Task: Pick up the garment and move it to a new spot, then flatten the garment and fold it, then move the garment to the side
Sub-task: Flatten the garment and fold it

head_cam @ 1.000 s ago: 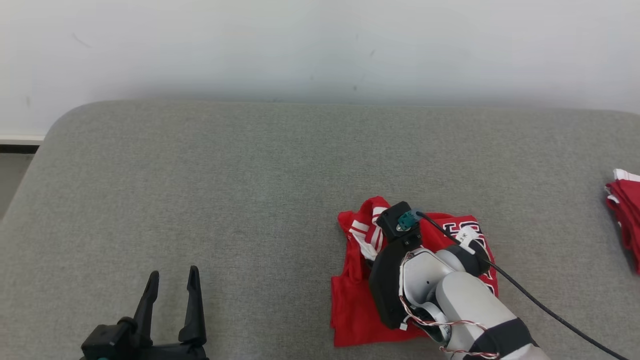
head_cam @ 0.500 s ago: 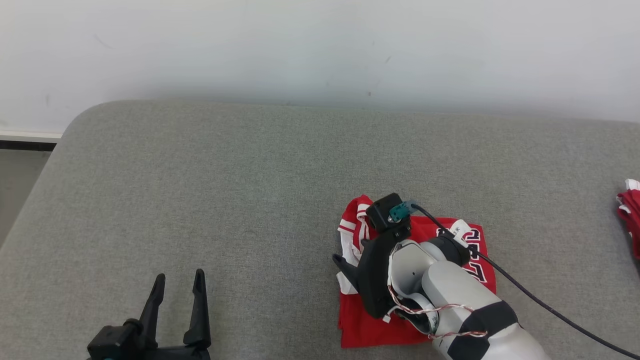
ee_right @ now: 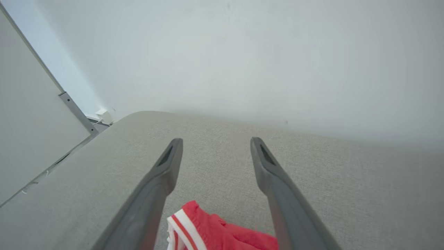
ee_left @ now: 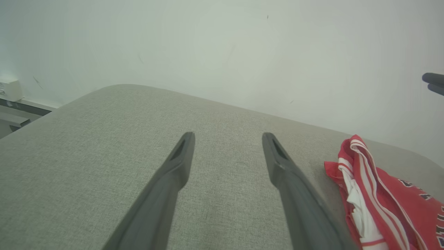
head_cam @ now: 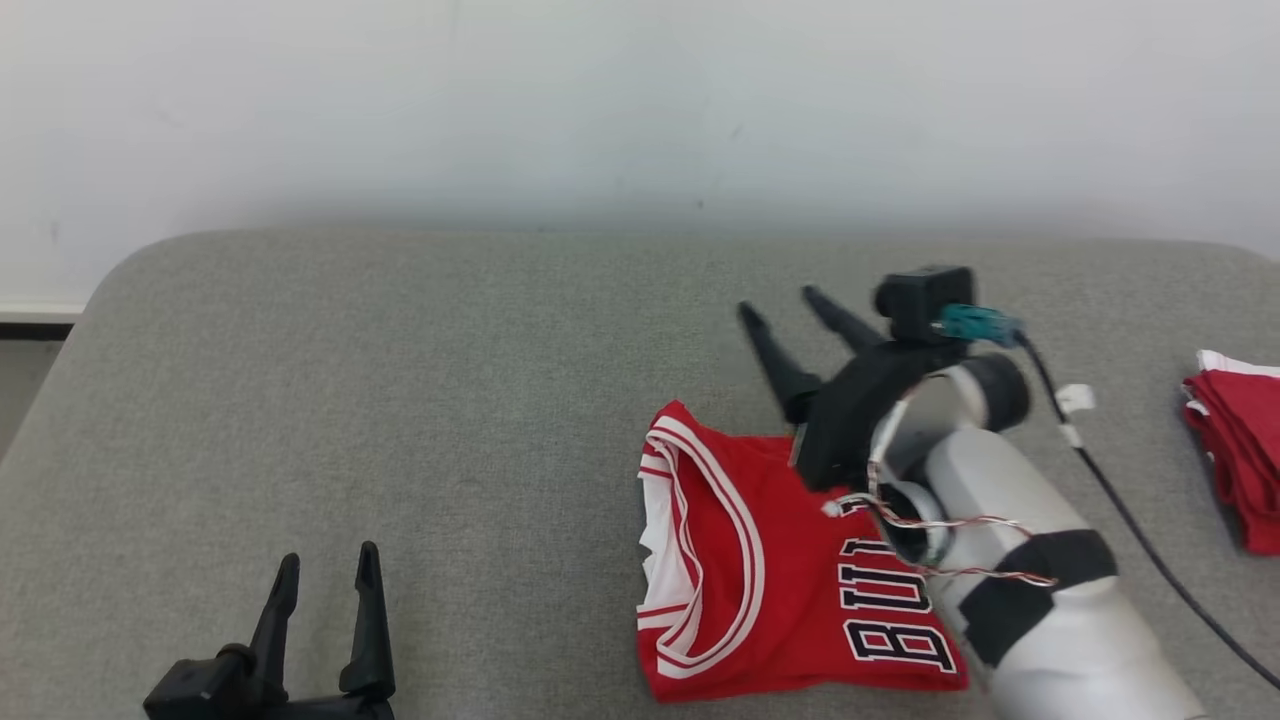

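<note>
Two dark fingers of the right gripper (head_cam: 778, 302) stand spread wide with nothing between them, raised just beyond the garment (head_cam: 760, 570) at its far edge and pointing away from it toward the wall (head_cam: 600, 100); its pale forearm (head_cam: 1090, 650) crosses the garment's right side, and a black cable (head_cam: 1130, 520) trails off the wrist to the garment's right; the left gripper (head_cam: 328, 556) is likewise parted wide and empty, well apart from the garment on its left, over the grey cushion (head_cam: 450, 380); the garment, a red jersey with white-and-red trim, lies folded and fairly flat on the cushion, its trimmed opening turned to the left; bare cushion runs broad to the garment's left as far as the rounded corner, and more of it lies beyond the garment up to the wall; black letters outlined in white read "BU" across the garment's near part, the following letters hidden under the forearm; a second heap of red cloth (head_cam: 1235, 440) with a white edge sits well apart to the garment's right.
</note>
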You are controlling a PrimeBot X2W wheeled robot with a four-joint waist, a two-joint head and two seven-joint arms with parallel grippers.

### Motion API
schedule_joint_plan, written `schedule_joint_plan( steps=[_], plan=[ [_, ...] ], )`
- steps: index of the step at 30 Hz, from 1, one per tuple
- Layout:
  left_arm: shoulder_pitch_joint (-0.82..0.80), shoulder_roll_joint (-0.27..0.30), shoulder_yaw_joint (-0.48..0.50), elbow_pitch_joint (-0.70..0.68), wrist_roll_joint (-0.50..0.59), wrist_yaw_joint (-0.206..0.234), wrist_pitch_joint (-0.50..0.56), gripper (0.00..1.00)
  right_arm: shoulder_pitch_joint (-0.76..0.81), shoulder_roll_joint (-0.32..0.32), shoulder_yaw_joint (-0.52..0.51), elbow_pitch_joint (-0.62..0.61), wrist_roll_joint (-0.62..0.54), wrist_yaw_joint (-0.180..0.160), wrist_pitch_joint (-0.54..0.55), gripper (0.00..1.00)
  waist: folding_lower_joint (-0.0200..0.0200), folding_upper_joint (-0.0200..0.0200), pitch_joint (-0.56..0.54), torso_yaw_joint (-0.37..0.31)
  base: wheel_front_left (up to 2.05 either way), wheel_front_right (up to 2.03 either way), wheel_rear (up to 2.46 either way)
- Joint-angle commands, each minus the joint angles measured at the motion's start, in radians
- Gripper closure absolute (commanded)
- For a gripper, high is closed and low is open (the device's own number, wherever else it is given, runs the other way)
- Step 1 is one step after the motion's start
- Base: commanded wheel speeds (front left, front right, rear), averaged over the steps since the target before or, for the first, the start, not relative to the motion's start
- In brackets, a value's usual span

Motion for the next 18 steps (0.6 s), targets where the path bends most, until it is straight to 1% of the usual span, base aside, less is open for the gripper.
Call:
schedule_joint_plan(
  steps=[1, 5, 9, 13, 18],
  plan=[
    [0.013, 0.0, 0.006, -0.002, 0.008, 0.004, 0.0, 0.0, 0.031, -0.023, -0.03, 0.004, -0.035, -0.003, -0.032, 0.0, 0.0, -0.0001, -0.017, -0.019, 0.0, 0.0, 0.0],
    [0.016, 0.0, 0.021, 0.002, 0.013, 0.006, 0.0, 0.0, 0.101, -0.07, -0.116, -0.023, -0.138, -0.003, -0.123, 0.0, 0.0, -0.0001, -0.038, -0.049, 0.0, 0.0, 0.0],
    [0.003, 0.0, 0.031, 0.003, 0.017, 0.004, 0.0, 0.0, 0.21, -0.115, -0.21, -0.076, -0.23, -0.003, -0.204, 0.0, 0.0, -0.0001, -0.048, -0.079, 0.0, 0.0, 0.0],
    [-0.004, 0.0, 0.044, -0.005, 0.023, 0.001, 0.0, 0.0, 0.311, -0.14, -0.29, -0.148, -0.295, -0.003, -0.265, 0.0, 0.0, -0.0001, -0.052, -0.108, 0.0, 0.0, 0.0],
    [0.006, 0.0, 0.051, -0.016, 0.023, -0.006, 0.0, 0.0, 0.427, -0.14, -0.329, -0.232, -0.325, -0.003, -0.29, 0.0, 0.0, -0.0001, -0.054, -0.139, 0.0, 0.0, 0.0]
  ],
)
